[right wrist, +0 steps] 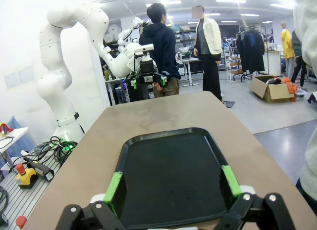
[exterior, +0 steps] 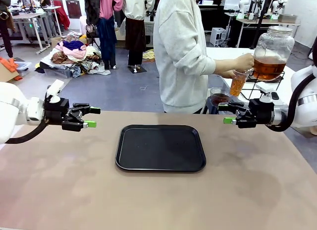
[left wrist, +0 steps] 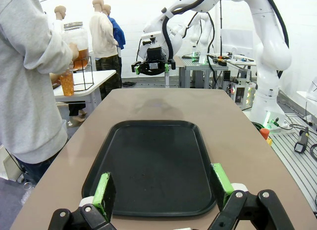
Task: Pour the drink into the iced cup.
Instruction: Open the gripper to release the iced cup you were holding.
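The drink is amber liquid in a big glass dispenser jar on a side table behind the far right corner. A person's hand holds a clear cup of amber liquid at the jar's tap; the left wrist view shows this cup too. The iced cup is out of view. My left gripper hovers open above the table's left side, with nothing between its green pads. My right gripper hovers open on the right, also with nothing in it. Both point inward at the black tray.
The black tray lies bare at the table's middle, between my grippers. The person in a light sweatshirt stands at the far edge, turned toward the jar. A small dark-filled container sits behind the far right edge.
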Robot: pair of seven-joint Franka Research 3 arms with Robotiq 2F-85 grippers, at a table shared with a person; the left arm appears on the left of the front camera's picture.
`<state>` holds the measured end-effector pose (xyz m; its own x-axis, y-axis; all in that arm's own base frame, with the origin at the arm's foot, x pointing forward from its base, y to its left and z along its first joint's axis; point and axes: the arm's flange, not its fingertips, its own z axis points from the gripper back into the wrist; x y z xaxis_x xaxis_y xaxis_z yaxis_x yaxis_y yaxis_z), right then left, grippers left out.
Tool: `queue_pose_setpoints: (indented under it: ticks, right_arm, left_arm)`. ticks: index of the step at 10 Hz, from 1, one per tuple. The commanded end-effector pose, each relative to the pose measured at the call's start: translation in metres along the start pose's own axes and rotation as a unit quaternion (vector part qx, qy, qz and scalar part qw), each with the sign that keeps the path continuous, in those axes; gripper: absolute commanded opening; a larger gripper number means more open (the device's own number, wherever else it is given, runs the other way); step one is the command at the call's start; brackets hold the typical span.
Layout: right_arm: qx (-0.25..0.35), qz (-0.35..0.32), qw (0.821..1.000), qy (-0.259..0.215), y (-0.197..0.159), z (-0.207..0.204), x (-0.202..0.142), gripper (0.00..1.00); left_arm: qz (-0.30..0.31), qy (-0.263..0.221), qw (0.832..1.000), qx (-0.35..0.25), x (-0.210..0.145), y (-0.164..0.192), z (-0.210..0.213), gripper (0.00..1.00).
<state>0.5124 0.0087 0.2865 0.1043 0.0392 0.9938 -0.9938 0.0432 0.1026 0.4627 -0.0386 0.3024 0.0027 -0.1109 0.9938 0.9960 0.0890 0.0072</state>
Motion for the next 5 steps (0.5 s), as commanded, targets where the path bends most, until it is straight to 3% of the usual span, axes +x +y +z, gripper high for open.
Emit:
queue_pose_setpoints:
  ticks: [1, 5]
  right_arm:
    - [0.0, 0.002, 1.0, 0.0, -0.0003, 0.0002, 0.0018, 1.0]
    - [0.0, 0.002, 1.0, 0.0, -0.0003, 0.0002, 0.0018, 1.0]
  left_arm:
    - [-0.001, -0.004, 1.0, 0.001, 0.0024, 0.0005, -0.0008, 1.0]
    - [-0.001, -0.004, 1.0, 0.001, 0.0024, 0.0005, -0.0008, 1.0]
